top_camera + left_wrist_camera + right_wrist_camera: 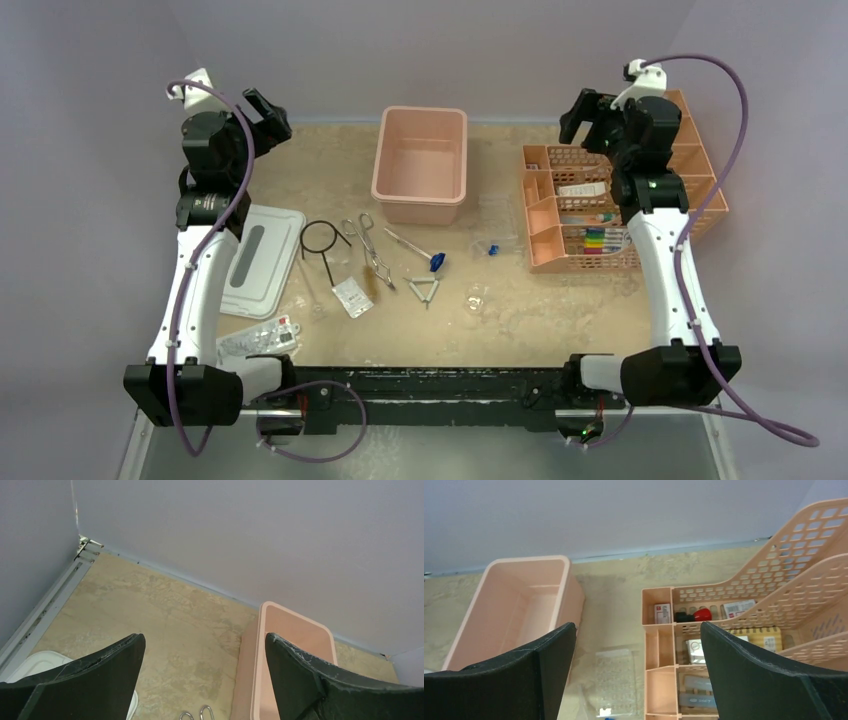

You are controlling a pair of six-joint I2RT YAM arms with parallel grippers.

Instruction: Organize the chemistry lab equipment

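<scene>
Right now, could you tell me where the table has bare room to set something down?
Bare: the far-left table corner, between white lid and pink tub. Crowded: the middle, before the tub, with wire ring, tongs and wire triangle; clear glassware lies toward the orange rack.

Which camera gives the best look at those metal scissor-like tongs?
The top external view: the tongs lie whole between the wire ring and the blue-tipped rod. The left wrist view catches only their handle loops at its bottom edge. The right wrist view misses them.
</scene>
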